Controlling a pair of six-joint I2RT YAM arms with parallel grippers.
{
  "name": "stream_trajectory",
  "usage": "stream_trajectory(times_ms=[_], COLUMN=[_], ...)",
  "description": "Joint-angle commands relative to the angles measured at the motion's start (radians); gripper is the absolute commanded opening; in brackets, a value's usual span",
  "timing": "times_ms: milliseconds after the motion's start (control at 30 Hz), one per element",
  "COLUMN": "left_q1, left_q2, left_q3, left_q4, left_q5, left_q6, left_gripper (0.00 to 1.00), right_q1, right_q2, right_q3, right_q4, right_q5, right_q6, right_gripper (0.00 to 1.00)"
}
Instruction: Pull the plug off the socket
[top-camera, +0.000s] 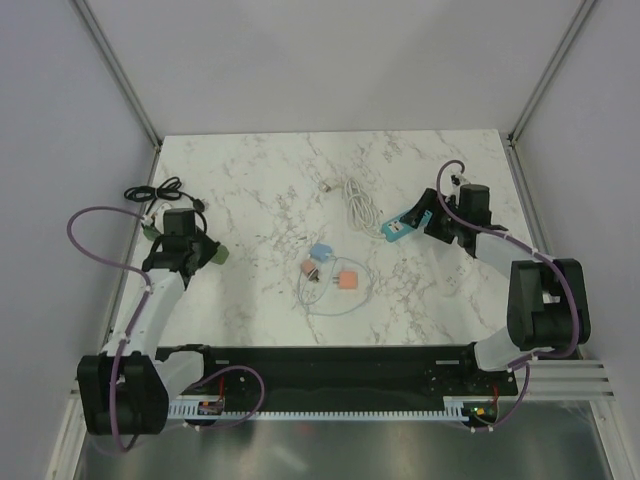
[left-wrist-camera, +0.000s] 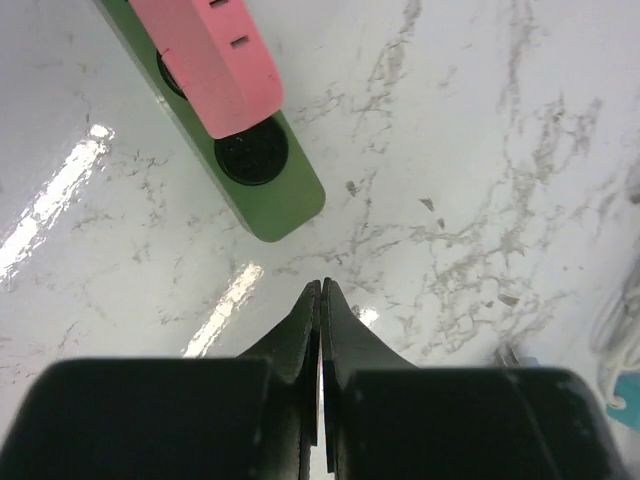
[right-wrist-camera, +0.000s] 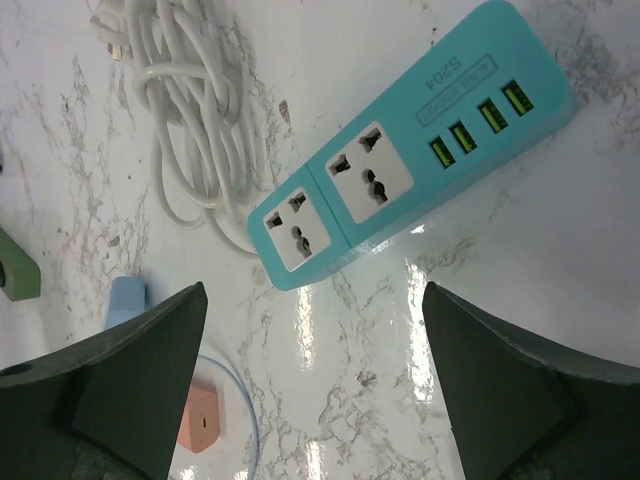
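A green power strip (left-wrist-camera: 282, 205) lies at the upper left of the left wrist view with a pink plug (left-wrist-camera: 215, 60) seated on it. In the top view only the strip's ends (top-camera: 220, 255) show beneath the left arm, and the pink plug is hidden. My left gripper (left-wrist-camera: 322, 287) is shut and empty, just short of the strip's near end, not touching it; in the top view it (top-camera: 200, 250) sits over the strip. My right gripper (right-wrist-camera: 314, 290) is wide open and empty, hovering beside a teal power strip (right-wrist-camera: 420, 140) whose sockets are empty; the top view shows it (top-camera: 430, 225) too.
A coiled white cable (right-wrist-camera: 190, 130) joins the teal strip (top-camera: 403, 226). A small orange adapter (top-camera: 346, 281) and a blue one (top-camera: 321, 251) with a thin pale loop of cable lie mid-table. A black cable (top-camera: 160, 190) lies at the far left by the wall.
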Motion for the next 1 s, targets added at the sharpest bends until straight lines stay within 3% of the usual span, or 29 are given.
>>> stream_trajectory(times_ms=[0, 133, 300, 433, 500, 533, 567, 600, 733, 967], left_q1=[0.001, -0.001, 0.001, -0.001, -0.001, 0.001, 0.001, 0.001, 0.03, 0.068], left_q2=[-0.088, -0.138, -0.113, -0.064, -0.058, -0.058, -0.055, -0.043, 0.002, 0.003], left_q3=[0.035, 0.09, 0.176, 0.257, 0.299, 0.312, 0.351, 0.374, 0.481, 0.535], left_q4=[-0.038, -0.047, -0.016, -0.03, -0.031, -0.031, -0.035, -0.065, -0.127, -0.143], left_q5=[0.038, 0.054, 0.061, 0.059, 0.022, -0.039, -0.076, -0.113, -0.205, -0.253], left_q6=[0.093, 0.162, 0.197, 0.152, 0.136, 0.139, 0.144, 0.147, 0.145, 0.083], left_gripper=[0.02, 0.03, 0.18, 0.34, 0.44, 0.55, 0.83, 0.92, 0.96, 0.98], right_q1=[0.051, 0.126, 0.227, 0.394, 0.456, 0.517, 0.551, 0.586, 0.776, 0.918], right_q2=[-0.064, -0.116, -0.13, -0.087, -0.043, -0.026, 0.009, 0.031, 0.181, 0.491], right_q3=[0.085, 0.147, 0.251, 0.332, 0.359, 0.363, 0.377, 0.391, 0.506, 0.742], right_q4=[-0.082, -0.189, -0.246, -0.212, -0.169, -0.116, -0.097, -0.091, -0.053, 0.032], right_q5=[0.107, 0.226, 0.301, 0.293, 0.263, 0.25, 0.249, 0.252, 0.315, 0.286], right_q6=[-0.102, -0.163, -0.203, -0.242, -0.274, -0.292, -0.311, -0.334, -0.45, -0.571], right_gripper=[0.97, 0.98, 0.98, 0.98, 0.98, 0.98, 0.98, 0.98, 0.98, 0.98])
